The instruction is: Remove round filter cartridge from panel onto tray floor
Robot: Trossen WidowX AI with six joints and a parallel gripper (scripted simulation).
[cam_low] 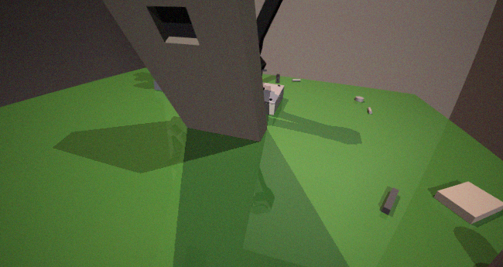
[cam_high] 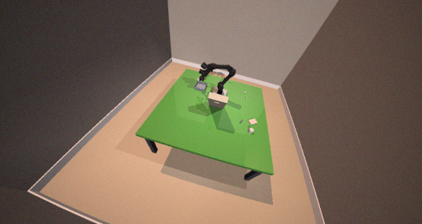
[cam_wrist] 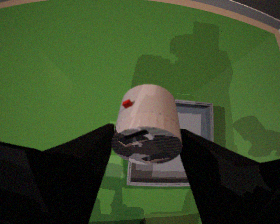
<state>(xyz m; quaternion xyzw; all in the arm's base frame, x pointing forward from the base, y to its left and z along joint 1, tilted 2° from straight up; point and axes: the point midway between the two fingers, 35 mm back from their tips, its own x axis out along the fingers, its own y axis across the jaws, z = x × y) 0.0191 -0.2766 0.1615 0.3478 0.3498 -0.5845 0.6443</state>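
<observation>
My gripper (cam_wrist: 146, 132) (cam_high: 202, 76) is shut on the round filter cartridge (cam_wrist: 147, 117), a pale cylinder with a red mark on its side and a dark end face. In the wrist view it hangs above the grey square tray (cam_wrist: 193, 104), whose floor shows partly under it. In the top view the tray (cam_high: 200, 87) lies at the far left of the green table (cam_high: 195, 132), under the gripper. The service panel (cam_high: 217, 100) (cam_low: 209, 80) stands in front of the arm's base. The cartridge is clear of the panel.
A flat tan block (cam_high: 252, 121) (cam_low: 468, 200), a small dark block (cam_high: 241, 121) (cam_low: 390, 200) and a small white cylinder (cam_high: 250, 130) lie at the table's right. Small bits (cam_high: 245, 92) (cam_low: 359, 98) lie further back. The arm's pale base (cam_low: 272, 94) sits behind the panel.
</observation>
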